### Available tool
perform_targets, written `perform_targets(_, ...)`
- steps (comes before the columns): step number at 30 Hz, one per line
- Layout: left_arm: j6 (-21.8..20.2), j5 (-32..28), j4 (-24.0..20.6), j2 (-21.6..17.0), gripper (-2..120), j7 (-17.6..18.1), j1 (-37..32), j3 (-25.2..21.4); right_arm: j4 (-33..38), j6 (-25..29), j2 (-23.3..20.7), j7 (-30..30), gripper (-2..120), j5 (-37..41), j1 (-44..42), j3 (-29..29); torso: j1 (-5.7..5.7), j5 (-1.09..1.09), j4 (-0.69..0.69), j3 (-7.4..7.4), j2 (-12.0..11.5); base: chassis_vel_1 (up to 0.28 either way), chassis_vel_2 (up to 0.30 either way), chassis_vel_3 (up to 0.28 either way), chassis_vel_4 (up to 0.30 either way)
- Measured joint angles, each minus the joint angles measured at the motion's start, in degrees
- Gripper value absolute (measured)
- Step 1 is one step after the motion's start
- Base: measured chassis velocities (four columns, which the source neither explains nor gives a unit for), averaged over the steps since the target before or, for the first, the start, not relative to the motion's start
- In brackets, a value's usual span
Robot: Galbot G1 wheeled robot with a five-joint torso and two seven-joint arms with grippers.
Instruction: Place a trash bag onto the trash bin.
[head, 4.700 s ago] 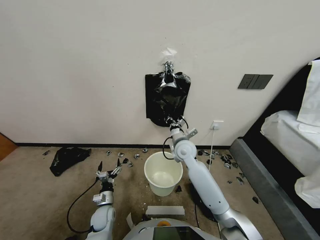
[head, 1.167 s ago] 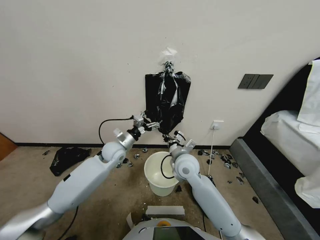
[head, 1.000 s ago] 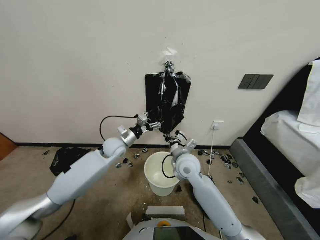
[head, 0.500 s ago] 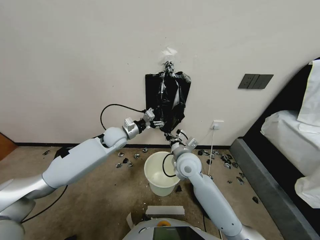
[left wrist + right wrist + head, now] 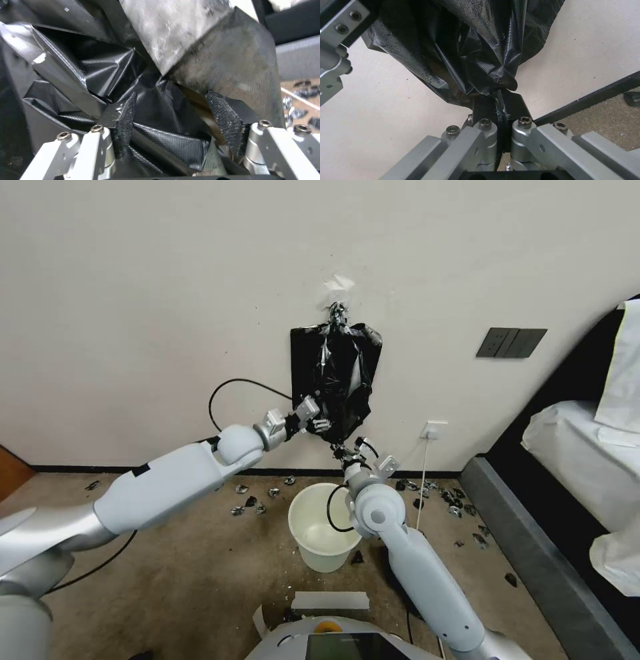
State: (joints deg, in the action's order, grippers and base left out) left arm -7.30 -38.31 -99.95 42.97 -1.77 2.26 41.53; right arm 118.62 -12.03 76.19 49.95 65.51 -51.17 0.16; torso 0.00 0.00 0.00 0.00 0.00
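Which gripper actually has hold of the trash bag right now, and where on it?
The right gripper is shut on the trash bag at its bottom edge. The left gripper is open around the film.

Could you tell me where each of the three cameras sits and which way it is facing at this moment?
Head view: on the robot's head, facing forward and down at the wall, the hanging trash bag and the trash bin; both arms show.
Left wrist view: on the left arm, facing the bag between the open left gripper.
Right wrist view: faces up the bag; right gripper pinches its bottom.
All share the bag.
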Motion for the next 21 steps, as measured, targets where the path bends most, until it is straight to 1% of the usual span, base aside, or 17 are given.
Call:
perform_targets(4,-1.0,0.0,-0.8,-0.8,55,-0.1,0.8,0.8,-0.1,0.0,0.0,0.0,0,0.0,0.0,0.0,0.00,0.00,0.00,0.00,0.0,0.000,0.000,0.000,0.000)
perform_targets(7,-2.7,0.0,-1.9,-1.9,53,-0.1,1.3,1.4,-0.2,0.1,0.0,-0.1,0,0.0,0.0,0.0,0.00,0.00,0.01,0.00,0.0,0.000,0.000,0.000,0.000)
perform_targets(11,-4.0,0.0,-2.1,-2.1,53,0.1,1.6,1.6,-0.3,0.1,0.1,-0.2,0,0.0,0.0,0.0,0.00,0.00,0.01,0.00,0.0,0.000,0.000,0.000,0.000)
perform_targets(13,-5.5,-0.9,-2.3,-2.1,53,1.0,3.0,2.9,-0.5,0.2,0.2,-0.3,0,0.0,0.2,0.0,0.00,0.00,0.00,0.00,0.0,0.000,0.000,0.000,0.000)
perform_targets(18,-7.1,-2.7,-2.8,-2.0,53,1.6,5.4,5.1,-0.5,0.2,0.3,-0.3,0,0.0,0.4,0.0,0.00,0.00,0.01,-0.01,0.0,0.000,0.000,0.000,0.000)
perform_targets(21,-8.3,-3.4,-2.5,-0.9,53,2.3,7.4,7.3,-0.5,0.3,0.4,-0.3,0,0.0,0.4,0.0,0.00,0.00,0.00,0.00,0.0,0.000,0.000,0.000,0.000)
